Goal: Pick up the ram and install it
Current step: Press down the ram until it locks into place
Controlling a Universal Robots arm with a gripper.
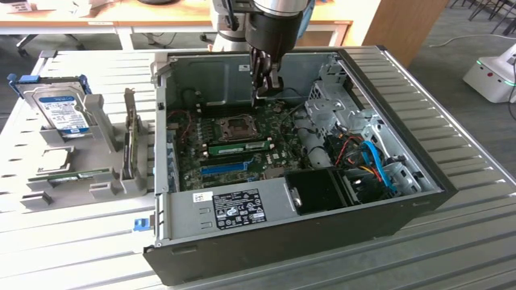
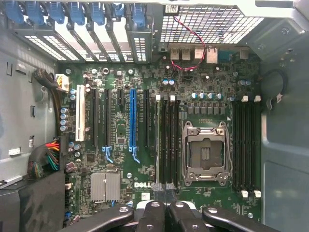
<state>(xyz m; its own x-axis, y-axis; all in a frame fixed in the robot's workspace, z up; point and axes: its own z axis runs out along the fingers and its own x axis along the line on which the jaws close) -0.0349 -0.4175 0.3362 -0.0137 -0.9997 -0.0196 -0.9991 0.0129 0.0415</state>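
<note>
Nearest you in the exterior view, well off to that view's left of the square metal CPU socket (image 1: 239, 125) and outside the open grey computer case (image 1: 209, 69), a second green stick (image 1: 81, 176) lies flat in a grey holder (image 1: 101, 118). Inside the case, on the near side of the socket, the long blue expansion slot (image 1: 222, 167) runs across the green motherboard (image 1: 278, 158). Between that slot and the socket you see the ram (image 1: 239, 147), a long thin green circuit-board stick, lying along the black memory slots, parallel to the blue slot. Beyond the socket, towards the case's back wall, the black gripper (image 1: 270, 92) hangs pointing down above the board, apart from the ram. Its fingers (image 2: 153, 215) are pressed fully together, and you can see nothing gripped between them.
</note>
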